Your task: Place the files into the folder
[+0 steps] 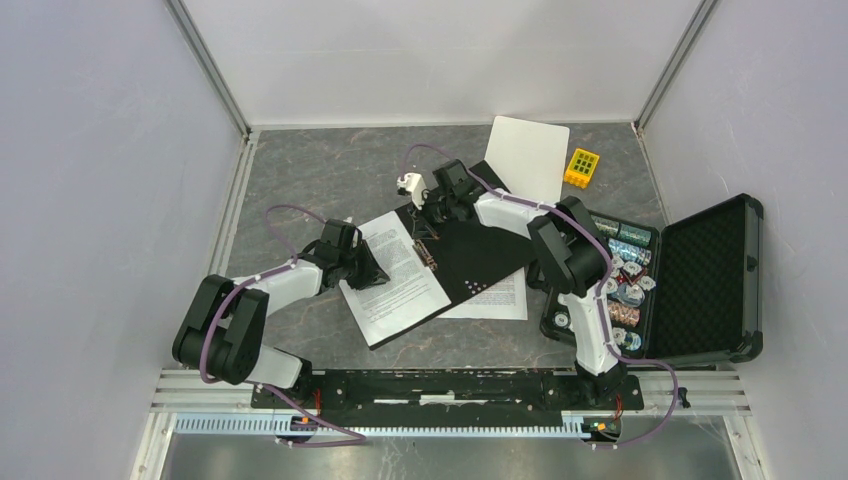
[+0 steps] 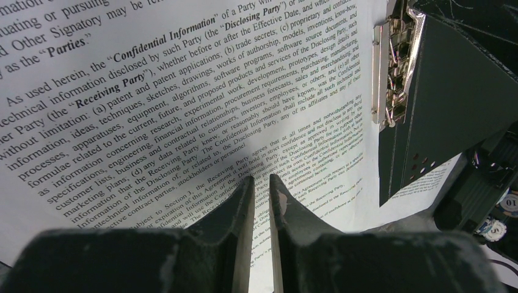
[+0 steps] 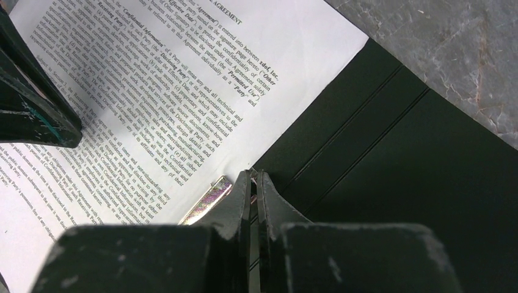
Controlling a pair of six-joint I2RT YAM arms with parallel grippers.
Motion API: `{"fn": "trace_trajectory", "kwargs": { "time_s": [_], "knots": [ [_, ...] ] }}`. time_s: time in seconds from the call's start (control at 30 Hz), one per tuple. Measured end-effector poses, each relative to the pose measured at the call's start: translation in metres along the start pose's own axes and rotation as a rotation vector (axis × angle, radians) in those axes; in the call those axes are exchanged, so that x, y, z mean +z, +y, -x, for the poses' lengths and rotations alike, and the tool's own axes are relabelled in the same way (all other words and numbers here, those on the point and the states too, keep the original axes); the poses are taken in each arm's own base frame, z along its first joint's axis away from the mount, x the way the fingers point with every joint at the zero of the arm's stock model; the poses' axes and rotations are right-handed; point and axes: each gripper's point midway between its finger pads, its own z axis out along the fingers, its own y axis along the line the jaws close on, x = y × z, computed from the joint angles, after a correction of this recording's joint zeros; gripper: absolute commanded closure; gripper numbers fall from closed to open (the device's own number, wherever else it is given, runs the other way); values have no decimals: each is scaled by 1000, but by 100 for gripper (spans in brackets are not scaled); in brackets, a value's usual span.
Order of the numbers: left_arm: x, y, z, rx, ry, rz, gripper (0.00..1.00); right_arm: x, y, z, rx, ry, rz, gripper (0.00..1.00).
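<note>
Touching sheet (image 2: pixel 183 122), left tool (image 2: pixel 261 183) nearly closed; right tool (image 3: pixel 253 174) pinched beside clip (image 3: pixel 207 198).

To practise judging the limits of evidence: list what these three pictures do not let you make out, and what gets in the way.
Second sheet: top view, mostly hidden under the open folder.
Folder's outer face: turned down, no view shows it.
Right gripper: right wrist view, its fingers cover whether it pinches the metal clip.
Case contents: top view, too small, partly behind the right arm.
</note>
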Motion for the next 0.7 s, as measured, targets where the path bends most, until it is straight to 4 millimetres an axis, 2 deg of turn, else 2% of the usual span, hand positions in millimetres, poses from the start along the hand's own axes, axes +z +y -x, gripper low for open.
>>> {"fn": "trace_trajectory", "kwargs": {
  "time_s": [0.5, 0.7],
  "knots": [
    [1, -2, 0, 0, 5, -5, 77, -6, 4, 8, -18, -6, -44, 98],
    [1, -2, 0, 0, 7, -8, 77, 2, 1, 2, 3, 12, -33, 98]
  ]
}}
